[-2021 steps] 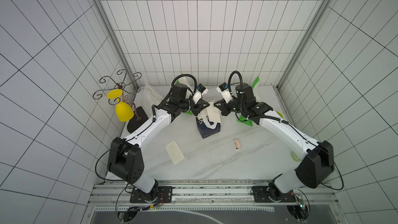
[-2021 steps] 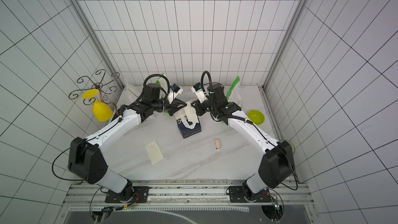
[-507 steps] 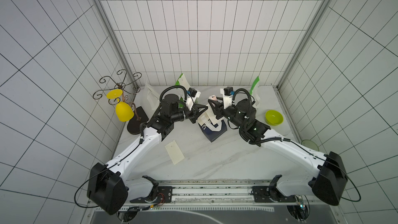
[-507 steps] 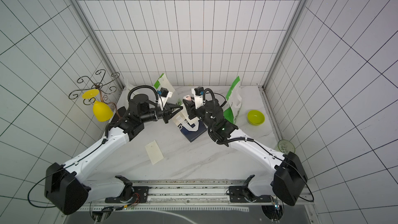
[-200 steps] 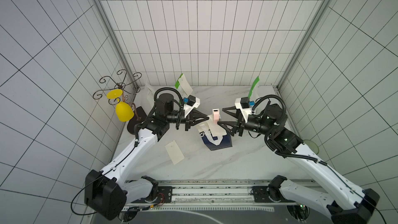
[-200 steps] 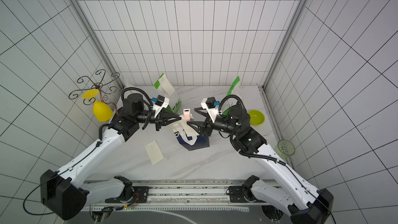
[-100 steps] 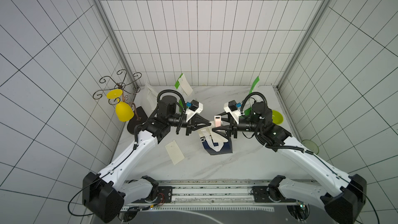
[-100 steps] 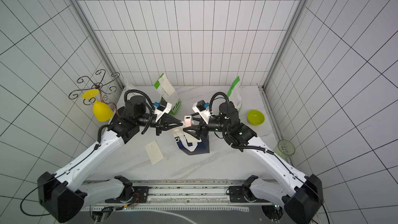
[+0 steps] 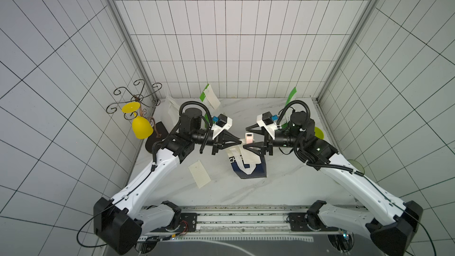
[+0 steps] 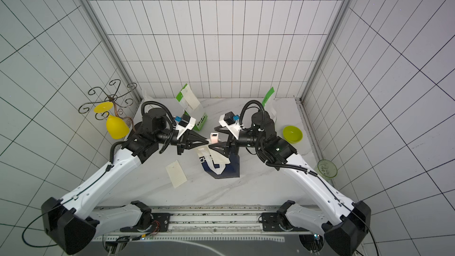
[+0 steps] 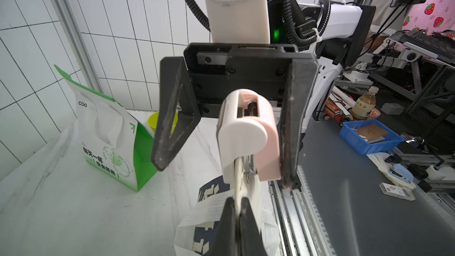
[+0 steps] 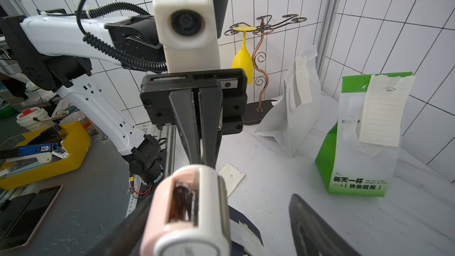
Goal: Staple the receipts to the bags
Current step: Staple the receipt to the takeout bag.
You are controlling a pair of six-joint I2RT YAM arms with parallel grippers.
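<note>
My left gripper (image 11: 237,208) is shut on a cream receipt (image 11: 237,178) together with the white handle of the navy bag (image 11: 209,190), which hangs tilted over the table (image 9: 256,171). A pink-and-white stapler (image 11: 246,129) sits on the receipt's edge just beyond the left fingertips. My right gripper (image 11: 224,176) faces the left one (image 9: 240,142) and stands open around the stapler (image 12: 189,208). One finger touches the stapler's pink side and the other stands well apart. Another receipt (image 9: 199,173) lies loose on the table.
A green-and-white bag (image 12: 362,144) and a plain white bag (image 12: 290,119) stand at the back left, each with a receipt on it. Another green-and-white bag (image 11: 110,139) stands at the back right. A green bowl (image 10: 292,134), a clear dish (image 10: 327,168) and a wire rack holding a yellow glass (image 9: 141,126) sit near the walls.
The right gripper's jaws have spread wider around the stapler. The right arm has shifted a little. The left gripper stays shut on the receipt and bag.
</note>
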